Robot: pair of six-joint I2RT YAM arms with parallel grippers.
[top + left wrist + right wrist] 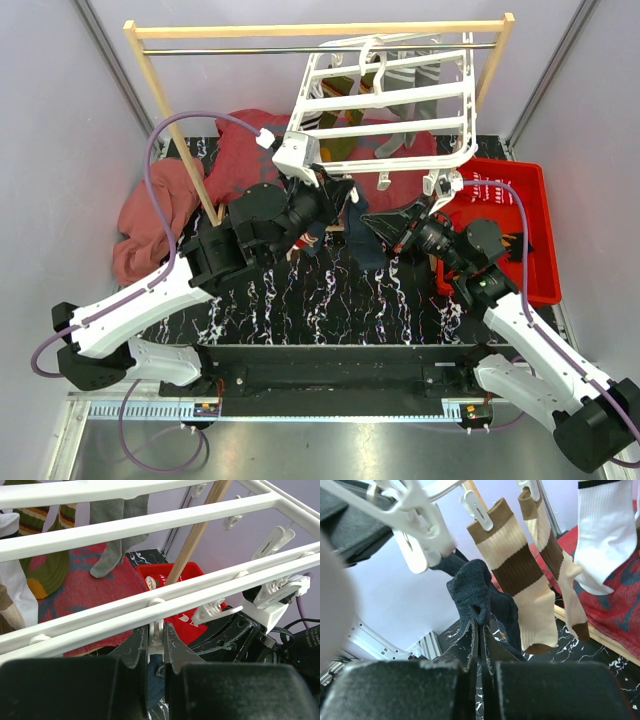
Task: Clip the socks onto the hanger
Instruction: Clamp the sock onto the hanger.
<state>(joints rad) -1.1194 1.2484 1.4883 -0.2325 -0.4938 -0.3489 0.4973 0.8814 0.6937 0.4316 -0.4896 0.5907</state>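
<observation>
Under the wooden rail (250, 29), the white hanger (385, 95) hangs tilted, striped socks (520, 575) already clipped on. Left pincer (156, 639) is squeezed narrow on a clip (157, 629) on its near bar, right pincer (480, 632) clamped tight on a navy sock (470, 587).

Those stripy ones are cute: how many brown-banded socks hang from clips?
2, side by side: one striped sock by the navy sock, the other by the white sock. More may be hidden.

We see bright, even light with soft shadows. Up close, the hanger (150, 527) looks nearly washed out. A grey shape (332, 595) at the right wrist view's left edge blurs completely.
</observation>
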